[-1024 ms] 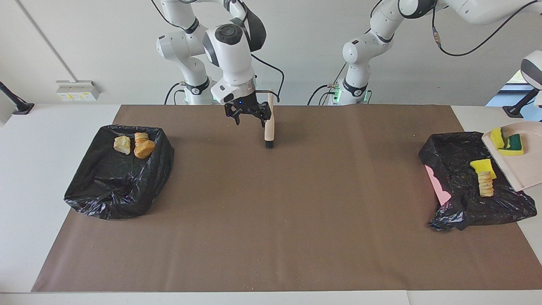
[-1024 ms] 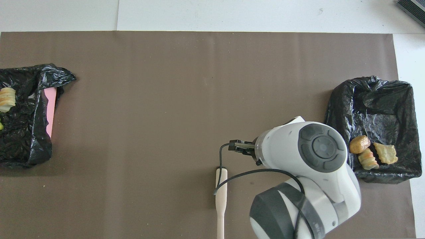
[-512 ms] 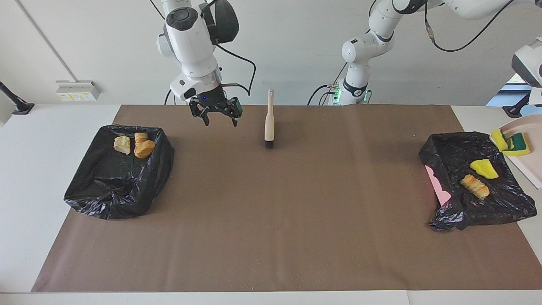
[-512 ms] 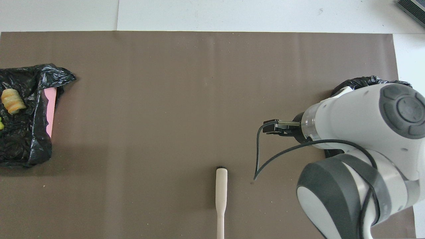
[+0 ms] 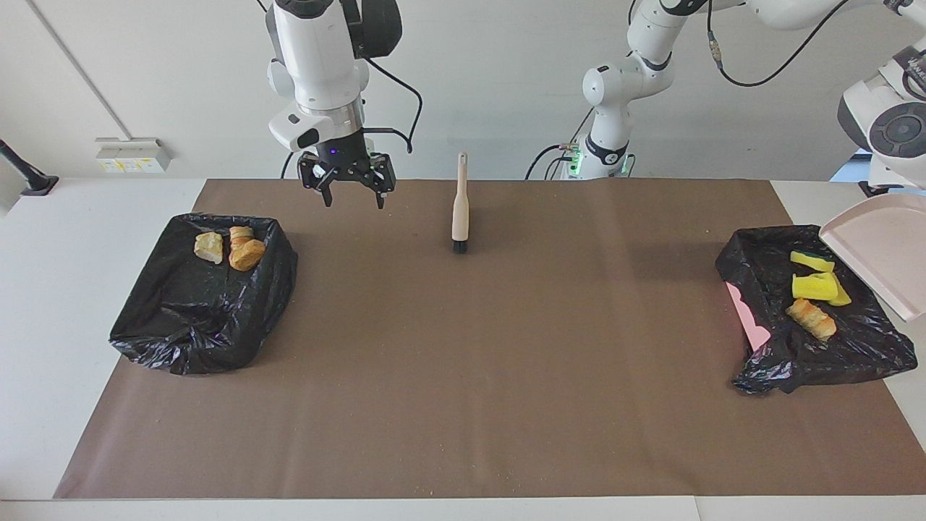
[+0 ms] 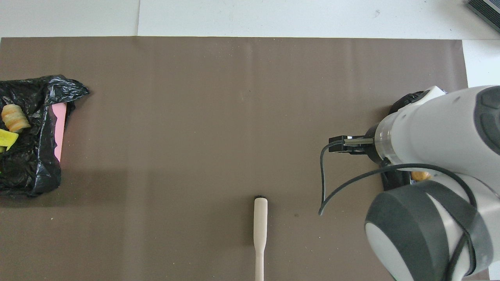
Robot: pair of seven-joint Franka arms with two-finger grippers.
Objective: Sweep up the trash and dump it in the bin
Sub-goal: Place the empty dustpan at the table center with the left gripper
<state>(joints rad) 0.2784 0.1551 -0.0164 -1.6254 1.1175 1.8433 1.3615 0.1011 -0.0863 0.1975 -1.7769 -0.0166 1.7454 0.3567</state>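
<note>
Facing view is showing all the trash already lying inside two bins lined with crinkled, glossy black bags. The bin at the left arm's end is holding soft yellow sponge bits and a striped, bread-like roll, and the bin at the right arm's end is holding pale tan and orange crusty lumps. A smooth, pale pink dustpan is hanging tilted in the air over the first bin, its open lip pointing down at the sponge bits, and it is looking empty. The left gripper is cut off by the edge, but I am judging that it is clamped on the dustpan. The right gripper is hovering with fingers spread wide and holding nothing, over the surface between the second bin and the beige hand brush. The brush is lying with its long axis running toward the robots, dark bristles at the farther end and the thin handle pointing to them. The right arm is the nearer one to it.
</note>
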